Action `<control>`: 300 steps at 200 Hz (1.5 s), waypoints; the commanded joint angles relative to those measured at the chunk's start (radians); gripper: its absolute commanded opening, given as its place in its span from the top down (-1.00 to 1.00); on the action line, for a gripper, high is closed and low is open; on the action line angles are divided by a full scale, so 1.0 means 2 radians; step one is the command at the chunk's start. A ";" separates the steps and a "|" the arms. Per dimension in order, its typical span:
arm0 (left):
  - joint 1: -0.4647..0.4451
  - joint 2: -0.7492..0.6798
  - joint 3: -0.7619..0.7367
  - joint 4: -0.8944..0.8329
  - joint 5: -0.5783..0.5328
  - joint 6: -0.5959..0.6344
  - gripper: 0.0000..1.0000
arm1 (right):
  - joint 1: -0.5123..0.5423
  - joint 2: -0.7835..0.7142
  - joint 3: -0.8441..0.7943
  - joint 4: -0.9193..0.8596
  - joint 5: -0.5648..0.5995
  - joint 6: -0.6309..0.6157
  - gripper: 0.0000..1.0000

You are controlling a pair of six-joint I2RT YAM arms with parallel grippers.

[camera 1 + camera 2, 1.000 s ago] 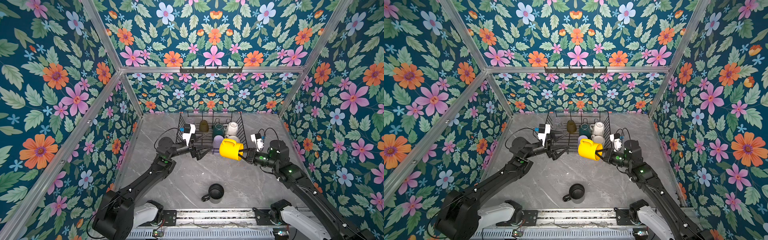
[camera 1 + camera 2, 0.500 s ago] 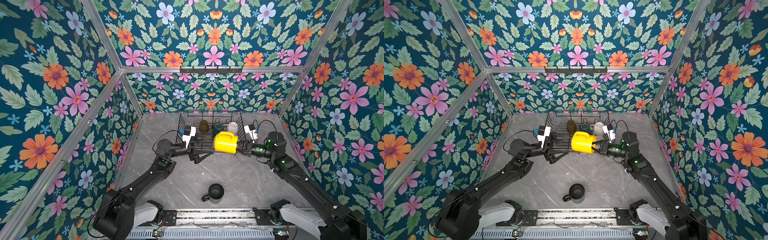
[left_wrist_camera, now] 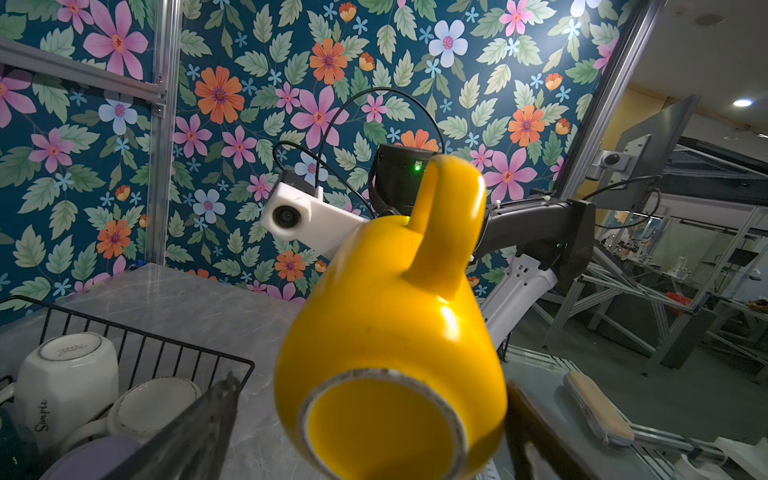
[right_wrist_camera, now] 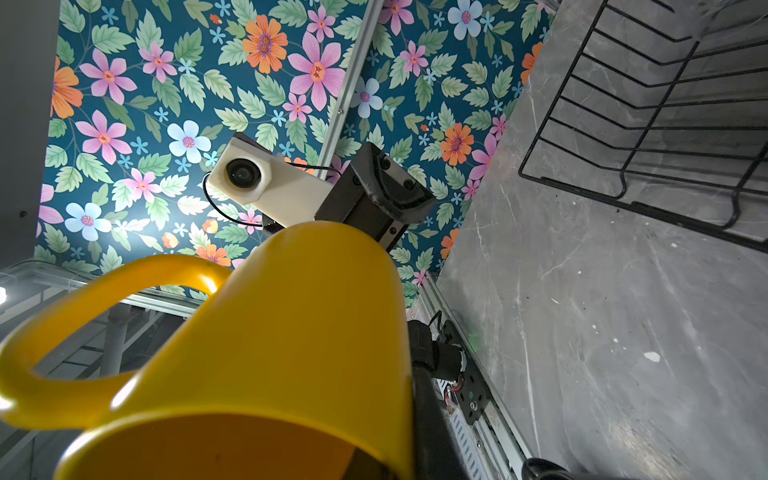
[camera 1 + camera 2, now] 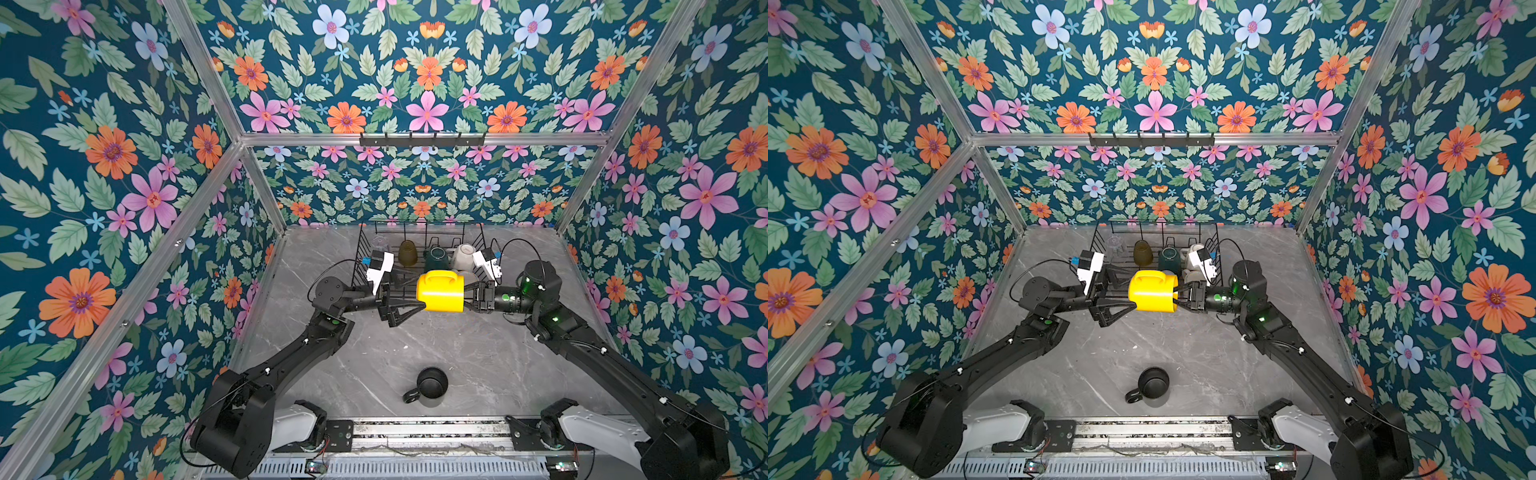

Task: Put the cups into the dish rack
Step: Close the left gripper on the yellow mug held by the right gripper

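Observation:
A yellow mug (image 5: 440, 293) (image 5: 1152, 293) hangs on its side in the air just in front of the black wire dish rack (image 5: 360, 249) (image 5: 1100, 243), handle up. My right gripper (image 5: 467, 297) (image 4: 409, 453) is shut on its rim, one finger inside. My left gripper (image 5: 415, 298) (image 3: 370, 432) is open, its fingers (image 3: 195, 424) either side of the mug's base (image 3: 382, 432) without touching. In the rack stand an amber glass (image 5: 408, 252), a dark-green mug (image 5: 436, 257), a cream mug (image 3: 66, 374), a white mug (image 3: 153, 403) and a lilac tumbler (image 3: 91, 457), upside down. A black mug (image 5: 430, 384) stands upright on the table near the front.
The grey marble table (image 5: 332, 374) is walled by floral panels on three sides. A black hook rail (image 5: 422, 139) runs along the back wall above the rack. A metal rail (image 5: 415, 432) edges the front, with both arm bases on it.
The right gripper has carried the yellow mug left and turned it onto its side, handle up. The mug's base now lies between the left gripper's open fingers.

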 commanded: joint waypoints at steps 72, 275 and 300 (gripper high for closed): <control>0.000 0.008 0.006 0.036 0.017 -0.020 -0.99 | 0.034 0.061 0.034 0.096 -0.022 0.011 1.00; 0.001 0.029 0.012 0.118 0.054 -0.091 0.46 | 0.063 0.124 0.072 0.115 -0.033 0.020 1.00; 0.001 0.028 0.014 0.118 0.054 -0.091 0.90 | 0.063 0.120 0.074 0.098 -0.023 0.013 0.81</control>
